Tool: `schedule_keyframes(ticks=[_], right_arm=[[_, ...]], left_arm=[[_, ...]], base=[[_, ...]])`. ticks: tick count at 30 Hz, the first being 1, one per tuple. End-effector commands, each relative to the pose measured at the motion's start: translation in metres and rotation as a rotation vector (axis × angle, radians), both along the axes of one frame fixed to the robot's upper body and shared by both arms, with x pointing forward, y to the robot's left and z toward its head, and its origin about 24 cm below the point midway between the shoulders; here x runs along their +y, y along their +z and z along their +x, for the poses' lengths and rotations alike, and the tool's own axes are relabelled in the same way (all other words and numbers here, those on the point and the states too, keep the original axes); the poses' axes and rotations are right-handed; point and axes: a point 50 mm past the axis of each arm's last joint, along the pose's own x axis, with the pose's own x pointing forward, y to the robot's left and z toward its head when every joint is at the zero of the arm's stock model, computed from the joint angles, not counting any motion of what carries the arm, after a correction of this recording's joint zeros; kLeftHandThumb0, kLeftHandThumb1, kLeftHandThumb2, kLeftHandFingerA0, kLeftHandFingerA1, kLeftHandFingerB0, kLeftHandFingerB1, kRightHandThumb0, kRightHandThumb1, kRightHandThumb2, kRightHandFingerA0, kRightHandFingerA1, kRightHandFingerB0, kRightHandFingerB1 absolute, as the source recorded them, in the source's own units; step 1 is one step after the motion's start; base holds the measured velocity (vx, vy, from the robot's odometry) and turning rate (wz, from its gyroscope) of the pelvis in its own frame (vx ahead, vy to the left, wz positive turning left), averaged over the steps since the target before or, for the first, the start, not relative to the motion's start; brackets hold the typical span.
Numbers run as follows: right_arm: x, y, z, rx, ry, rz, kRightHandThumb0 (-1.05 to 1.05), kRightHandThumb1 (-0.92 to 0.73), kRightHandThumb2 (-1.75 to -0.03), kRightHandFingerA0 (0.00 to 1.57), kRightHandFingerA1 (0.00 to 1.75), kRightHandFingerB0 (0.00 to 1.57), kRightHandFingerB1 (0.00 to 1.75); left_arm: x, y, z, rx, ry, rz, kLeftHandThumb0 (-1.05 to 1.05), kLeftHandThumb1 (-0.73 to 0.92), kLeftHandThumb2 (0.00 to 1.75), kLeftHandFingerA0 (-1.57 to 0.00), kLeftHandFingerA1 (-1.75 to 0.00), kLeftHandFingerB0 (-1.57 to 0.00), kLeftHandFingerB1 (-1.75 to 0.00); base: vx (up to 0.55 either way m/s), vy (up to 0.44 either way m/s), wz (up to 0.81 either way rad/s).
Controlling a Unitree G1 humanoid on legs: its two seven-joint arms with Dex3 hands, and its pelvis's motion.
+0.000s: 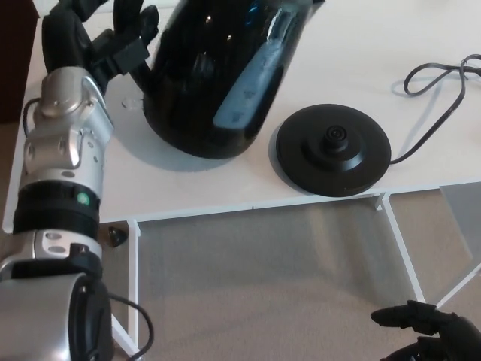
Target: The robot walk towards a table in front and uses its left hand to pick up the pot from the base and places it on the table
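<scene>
The pot (218,75) is a glossy black electric kettle at the top left of the head view. It leans to the right over the white table (225,188), its bottom low above a shadow; I cannot tell if it touches the tabletop. My left hand (101,37) is shut on the pot's handle on its left side, with the silver forearm running down the left edge. The round black base (333,149) lies bare on the table to the right of the pot, apart from it. My right hand (425,327) hangs low at the bottom right, below the table, open and holding nothing.
A black power cord (436,75) loops from the base towards the table's right edge. The table's front edge and white legs (135,286) stand over grey carpet. A dark brown surface shows at the far top left.
</scene>
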Motion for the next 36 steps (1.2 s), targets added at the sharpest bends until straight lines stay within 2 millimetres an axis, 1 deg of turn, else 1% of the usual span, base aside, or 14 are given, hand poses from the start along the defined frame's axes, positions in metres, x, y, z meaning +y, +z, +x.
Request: schedule_keyframes(ticks=[1,3,8,12,13,18,19,22,24,30,32,33,35,36], right_arm=[[-0.006,-0.001,-0.002,0.023,-0.018,-0.031,-0.5,-0.42,-0.8,0.85,0.64,0.58,0.56],[-0.006,-0.001,-0.005,0.02,-0.021,-0.028,-0.49,-0.42,-0.8,0.88,0.65,0.6,0.57],[-0.006,0.0,-0.001,0.015,-0.022,-0.024,-0.5,-0.42,-0.8,0.87,0.64,0.57,0.56],[-0.007,0.001,0.0,0.015,-0.03,-0.017,-0.49,-0.42,-0.79,0.88,0.64,0.58,0.56],[-0.007,0.001,0.001,0.014,-0.029,-0.016,-0.48,-0.41,-0.79,0.87,0.65,0.57,0.56],[-0.008,0.003,0.005,0.003,-0.027,-0.009,-0.48,-0.41,-0.79,0.87,0.65,0.59,0.57],[-0.008,0.003,0.005,0.005,-0.026,-0.014,-0.48,-0.41,-0.79,0.86,0.65,0.57,0.56],[-0.008,0.003,0.005,0.002,-0.016,-0.02,-0.48,-0.42,-0.78,0.89,0.64,0.58,0.57],[-0.008,0.003,0.006,0.003,-0.018,-0.015,-0.47,-0.41,-0.78,0.88,0.65,0.58,0.57],[-0.009,0.001,0.001,0.014,-0.021,-0.013,-0.46,-0.4,-0.78,0.87,0.65,0.56,0.57],[-0.01,0.0,0.0,0.014,-0.023,-0.02,-0.48,-0.41,-0.78,0.87,0.64,0.58,0.57],[-0.011,0.001,0.0,0.012,-0.023,-0.024,-0.5,-0.41,-0.77,0.9,0.64,0.59,0.57],[-0.013,0.0,-0.002,0.01,-0.026,-0.029,-0.52,-0.42,-0.76,0.92,0.63,0.61,0.56],[-0.013,0.0,-0.004,0.011,-0.03,-0.026,-0.5,-0.41,-0.76,0.91,0.63,0.62,0.57]], left_arm=[[0.005,0.002,-0.008,0.011,-0.27,-0.015,-0.68,0.48,0.84,-0.04,-0.4,-0.05,-0.26],[0.009,-0.001,-0.011,0.022,-0.337,0.0,-0.73,0.54,0.89,0.0,-0.17,0.0,-0.15],[0.023,0.006,-0.012,0.075,-0.405,0.063,-0.85,0.53,0.87,0.0,0.0,0.0,0.0],[0.03,0.011,-0.013,0.083,-0.44,0.101,-0.86,0.51,0.87,0.0,0.0,0.0,0.0],[0.034,0.012,-0.013,0.093,-0.457,0.114,-0.8,0.57,0.58,0.0,0.0,0.0,0.0],[0.047,0.021,-0.016,0.141,-0.505,0.25,-0.75,0.56,0.57,0.0,0.0,0.0,0.0],[0.049,0.022,-0.017,0.153,-0.515,0.296,-0.74,0.46,0.77,0.0,0.0,0.0,0.0],[0.054,0.016,-0.022,0.219,-0.553,0.546,-0.57,0.47,0.69,0.0,0.0,0.0,0.0],[0.055,0.013,-0.023,0.236,-0.569,0.596,-0.58,0.45,0.68,0.0,0.0,0.0,0.0],[0.058,0.007,-0.026,0.267,-0.607,0.664,-0.65,0.42,0.68,0.0,0.0,0.0,0.0],[0.059,0.007,-0.026,0.276,-0.61,0.662,-0.63,0.51,0.56,0.0,0.0,0.0,0.0],[0.058,0.009,-0.026,0.277,-0.616,0.659,-0.62,0.43,0.69,0.0,0.0,0.0,0.0],[0.058,0.013,-0.029,0.278,-0.631,0.658,-0.54,0.48,0.7,0.0,0.0,0.0,0.0],[0.058,0.013,-0.032,0.277,-0.646,0.657,-0.64,0.42,0.7,0.0,0.0,0.0,0.0]], base=[[0.0,0.0,0.0],[0.0,0.0,0.0],[0.0,0.0,0.0],[0.0,0.0,0.0],[0.0,0.0,0.0],[0.0,0.0,0.0],[0.0,0.0,0.0],[0.0,0.0,0.0],[0.0,0.0,0.0],[0.0,0.0,0.0],[0.0,0.0,0.0],[0.0,0.0,0.0],[0.0,0.0,0.0],[0.0,0.0,0.0]])
